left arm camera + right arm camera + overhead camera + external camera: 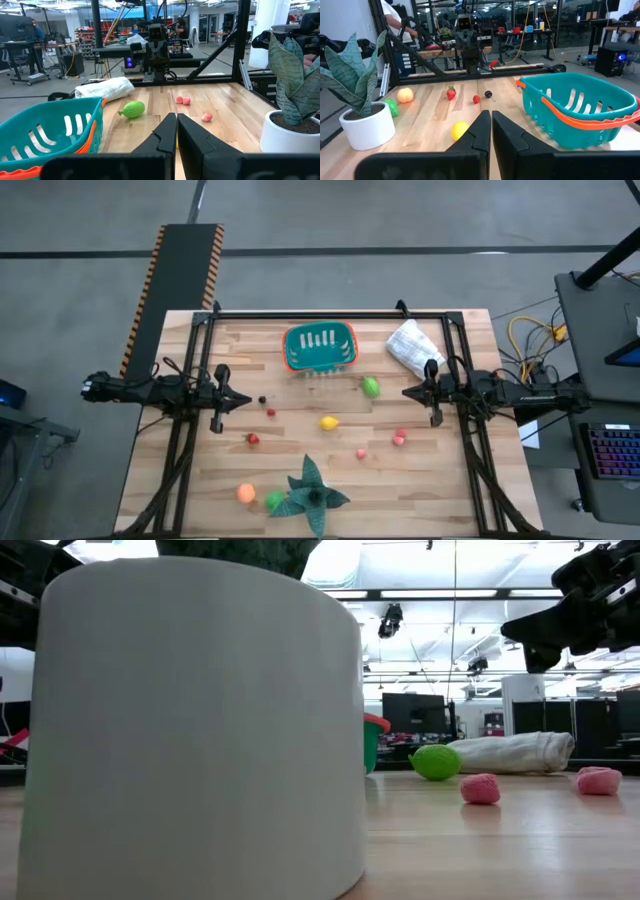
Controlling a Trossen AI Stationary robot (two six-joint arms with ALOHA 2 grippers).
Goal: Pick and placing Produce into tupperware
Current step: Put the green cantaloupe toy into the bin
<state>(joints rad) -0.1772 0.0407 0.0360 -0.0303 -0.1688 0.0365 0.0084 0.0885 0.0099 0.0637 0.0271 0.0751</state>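
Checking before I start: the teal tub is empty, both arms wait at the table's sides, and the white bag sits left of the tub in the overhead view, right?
Not quite: in the high view the white bag lies right of the teal tub, not left. The rest holds.

Count on the table, from overhead:

- One teal tub (320,347) with an orange rim.
- One crumpled white bag (413,346).
- One potted plant (313,493), spiky green leaves, white pot.
- Green fruits: two, one lime-shaped piece (371,387) near the tub, one green ball (274,501) beside the plant.
- Yellow: one lemon (329,423).
- Orange: one round orange (246,493).
- Red: two, a strawberry (253,439) and a small red ball (271,412).
- Dark: one small dark berry (263,399).
- Pink: three, a touching pair of pink pieces (400,437) and a lone pink piece (361,453).

Produce total: ten pieces. Arms: two.
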